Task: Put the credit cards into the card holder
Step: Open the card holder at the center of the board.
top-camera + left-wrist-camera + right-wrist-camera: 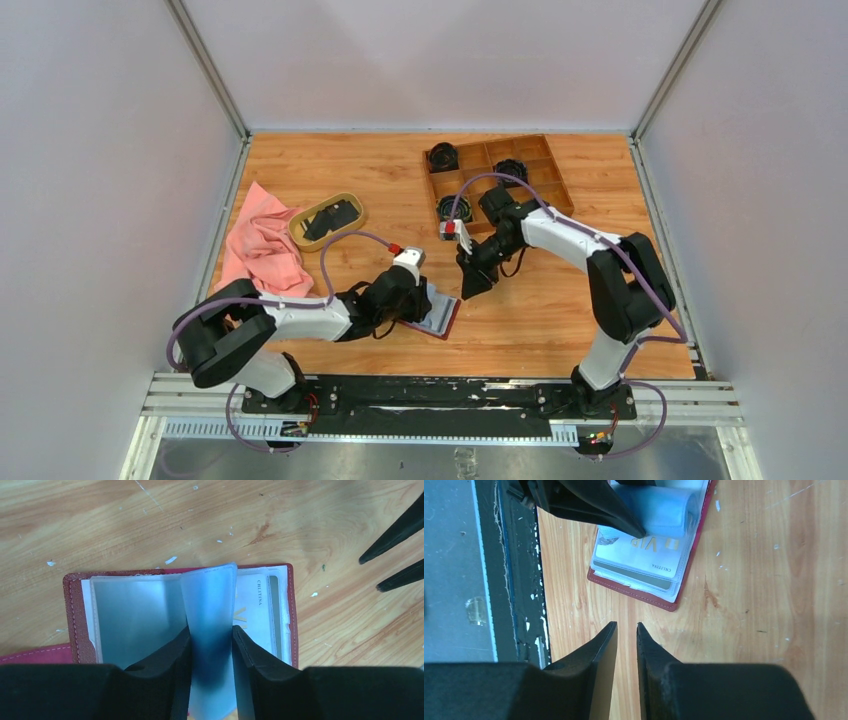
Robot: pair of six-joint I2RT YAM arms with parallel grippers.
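Observation:
The dark red card holder (446, 322) lies open on the wooden table near the front edge. My left gripper (424, 300) is shut on one bluish clear pocket leaf (210, 600) and holds it upright above the holder's red cover (75, 610). A pale card printed "VIP" (252, 615) sits in the right-hand pocket, and it also shows in the right wrist view (644, 550). My right gripper (470, 288) hangs just right of the holder (634, 591), its jaws (626, 625) a narrow gap apart and empty. Dark credit cards (330, 218) lie in the oval dish.
The oval tan dish (298, 232) is at the left, beside a pink cloth (262, 245). A wooden compartment box (540, 160) with black round objects stands at the back right. The black rail (519, 580) at the table's front edge is close to the holder.

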